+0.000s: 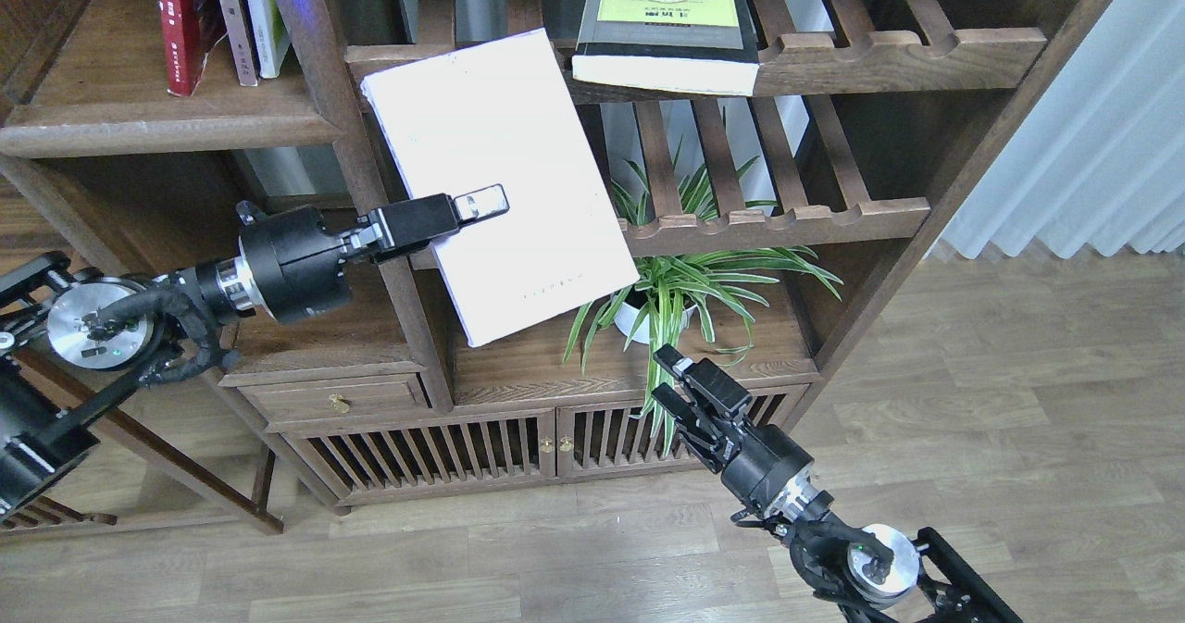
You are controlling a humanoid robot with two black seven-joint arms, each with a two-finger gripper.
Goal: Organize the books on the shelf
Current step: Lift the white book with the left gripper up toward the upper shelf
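Left gripper (481,205) pinching the pale book (500,183), held tilted in the air before the bookcase.
Level it, then slide it upright beside the red book (185,21) on the solid shelf (167,128); right gripper (690,392) idles, fingers spread.

Two black arms, silver disc joints, bundled black cables, left end effector (481,205) with pale metal fingertip

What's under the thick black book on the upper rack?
The thick black book lies flat on a slatted rack, its front edge overhanging the notched rail. Below the rack, a spider plant shows; slats directly beneath the book are hidden.
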